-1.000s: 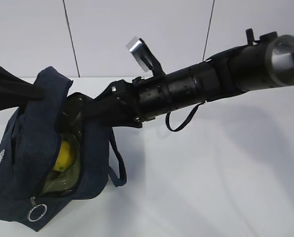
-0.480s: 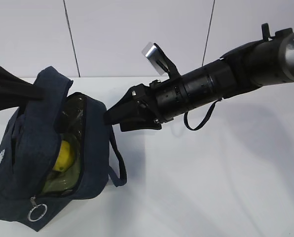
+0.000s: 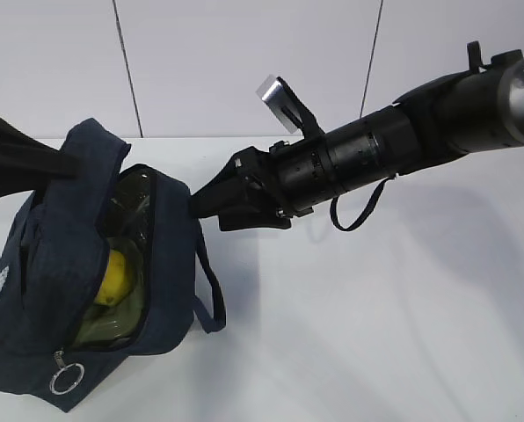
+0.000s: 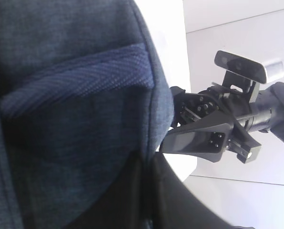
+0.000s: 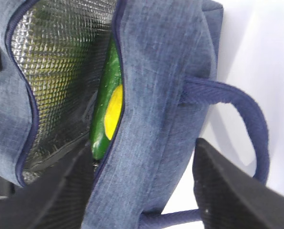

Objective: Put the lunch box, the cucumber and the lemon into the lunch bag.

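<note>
The dark navy lunch bag (image 3: 42, 290) lies on the white table with its mouth open towards the camera. Inside it the yellow lemon (image 3: 117, 277) rests on the pale green lunch box (image 3: 104, 327). In the right wrist view the green cucumber (image 5: 104, 107) lies beside the lemon (image 5: 114, 110) against the silver lining. My left gripper (image 3: 69, 163) is shut on the bag's upper flap and holds it up; its dark fingers (image 4: 132, 200) pinch the fabric edge. My right gripper (image 3: 194, 204) hangs open and empty just outside the bag's rim, with the bag wall (image 5: 156, 119) showing between its fingers.
A metal ring pull (image 3: 66, 378) hangs at the bag's front corner. A cord handle (image 3: 211, 290) loops out on the bag's right side, under the right gripper. White table (image 3: 376, 334) stretches to the right, and a white panelled wall stands behind.
My right arm has drawn back out of the bag's mouth, to the right, its jaws still open. The left gripper and the bag have not moved.
</note>
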Tool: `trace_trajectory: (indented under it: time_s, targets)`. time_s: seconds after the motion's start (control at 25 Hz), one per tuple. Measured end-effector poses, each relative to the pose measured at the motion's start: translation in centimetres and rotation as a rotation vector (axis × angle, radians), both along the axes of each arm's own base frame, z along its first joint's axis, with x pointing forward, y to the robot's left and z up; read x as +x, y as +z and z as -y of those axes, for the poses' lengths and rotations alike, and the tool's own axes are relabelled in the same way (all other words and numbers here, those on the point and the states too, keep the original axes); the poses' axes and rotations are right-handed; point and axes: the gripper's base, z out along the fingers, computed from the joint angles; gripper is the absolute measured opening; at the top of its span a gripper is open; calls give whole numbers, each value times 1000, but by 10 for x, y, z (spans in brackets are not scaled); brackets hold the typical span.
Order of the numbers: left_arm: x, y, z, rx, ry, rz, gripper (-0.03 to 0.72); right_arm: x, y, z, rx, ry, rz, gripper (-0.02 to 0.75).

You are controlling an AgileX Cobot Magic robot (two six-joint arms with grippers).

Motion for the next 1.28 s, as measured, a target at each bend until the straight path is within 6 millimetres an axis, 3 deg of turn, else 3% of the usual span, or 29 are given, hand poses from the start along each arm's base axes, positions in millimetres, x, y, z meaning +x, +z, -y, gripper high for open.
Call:
trace_trajectory:
  time_s: [0.4,0.6,0.8,1.28]
  targets:
    - [-1,0,0,-5,-7,-1,1,0,-2,-1,9,-19,-65,449]
    - [-1,0,0,-5,-7,-1,1,-3,-19,-5,67,35,-162,377]
    - [-1,0,0,-5,-7,-1,1,-2,-36,-6,69,50,-201,365]
    - [-1,0,0,-6,-8,-2,1,-6,-36,-15,121,82,-187,356]
